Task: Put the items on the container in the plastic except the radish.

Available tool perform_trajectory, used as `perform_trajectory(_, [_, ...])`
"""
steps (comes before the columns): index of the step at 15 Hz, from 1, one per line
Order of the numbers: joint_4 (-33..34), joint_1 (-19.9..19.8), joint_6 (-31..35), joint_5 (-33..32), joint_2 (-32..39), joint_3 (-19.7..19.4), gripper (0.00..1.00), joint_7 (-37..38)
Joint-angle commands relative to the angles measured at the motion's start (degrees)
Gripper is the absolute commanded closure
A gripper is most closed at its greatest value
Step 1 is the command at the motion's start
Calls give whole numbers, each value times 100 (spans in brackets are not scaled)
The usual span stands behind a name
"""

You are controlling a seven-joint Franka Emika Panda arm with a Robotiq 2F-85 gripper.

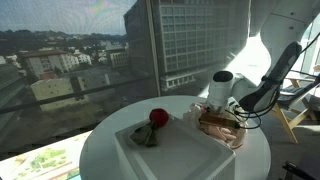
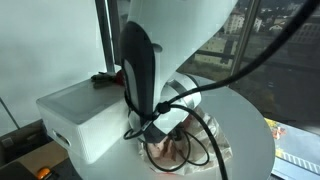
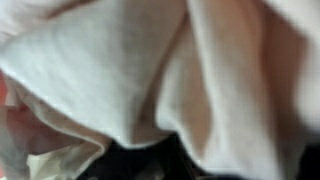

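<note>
Radish [image 1: 158, 117] and dark item [image 1: 143, 135] on container [image 1: 190, 155], tool [image 1: 217, 116] in plastic [image 1: 228, 136]

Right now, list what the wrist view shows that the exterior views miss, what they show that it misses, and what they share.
Wrist view only: close pale folds filling the frame. Exterior views only: the round table, the white container bearing the red radish and a dark item, the arm. Shared: probably the crumpled plastic, which the folds seem part of.

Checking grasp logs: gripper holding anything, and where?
Cannot tell: gripper sits in the plastic bag, fingers hidden; wrist view shows only crumpled pale material.
</note>
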Motion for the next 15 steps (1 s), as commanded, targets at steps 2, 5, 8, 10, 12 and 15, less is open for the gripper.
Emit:
perform_trajectory(2, [-292,129,172,506,3,349,26,-409])
perform_trajectory(5, [-793,162,-114,1212,-481,839,4,-848])
perform_trajectory(8, [-1162,224,-626,2130,-1000,1216,0,-1327])
perform_trajectory(10, [-1321,261,-1015,2634,-1414,1392,0,-1613])
perform_trajectory(12, [-1475,80,-1398,3091,-1797,1732,0,-1833])
perform_trajectory(15, [-1674,-368,-1815,3710,-2297,2284,0,-2088])
